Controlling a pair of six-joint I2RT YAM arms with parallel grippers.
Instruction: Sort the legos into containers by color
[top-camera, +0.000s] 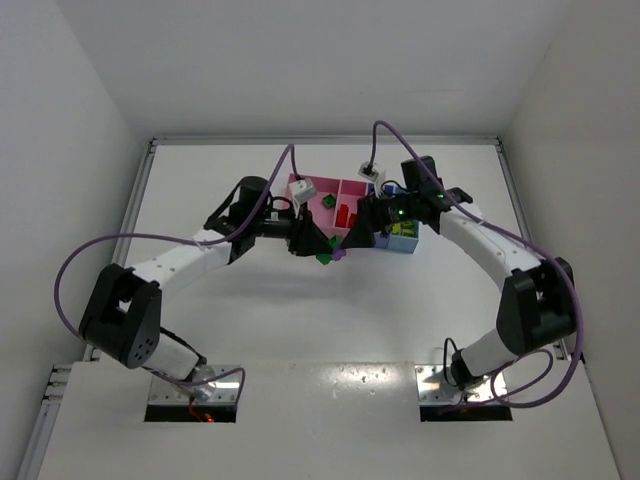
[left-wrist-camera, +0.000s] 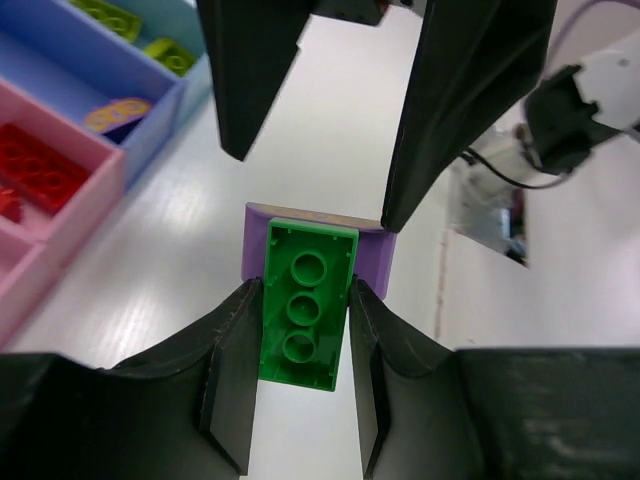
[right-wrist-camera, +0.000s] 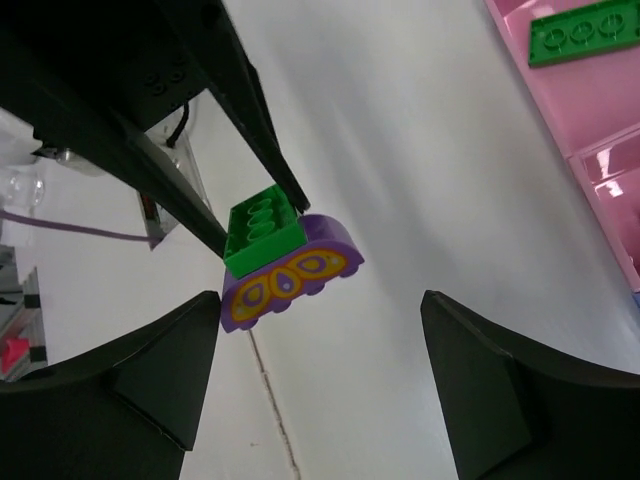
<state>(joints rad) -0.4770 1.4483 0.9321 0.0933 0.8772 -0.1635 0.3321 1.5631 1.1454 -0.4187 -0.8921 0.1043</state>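
My left gripper (left-wrist-camera: 305, 292) is squeezing the green brick (left-wrist-camera: 300, 315) by its two long sides, so it is holding that brick tight. The purple brick (right-wrist-camera: 290, 278) with the yellow butterfly is sticking to the green one, just past my left fingertips. The pair is not touching the table. My right gripper (right-wrist-camera: 320, 300) is standing wide open and holding nothing, with one finger on each side of the purple brick. One of those fingers is looking very close to a purple corner. The pink bin (right-wrist-camera: 580, 95) with a flat green piece (right-wrist-camera: 585, 35) is sitting ahead of my right gripper, off to its right. I am thinking a few things could be going wrong here. If my right fingers are closing crooked, they may be knocking the purple brick instead of grabbing it. If I am pulling too hard, the green brick may be twisting out of my left fingers. Then both bricks may be dropping together and landing in the wrong bin.
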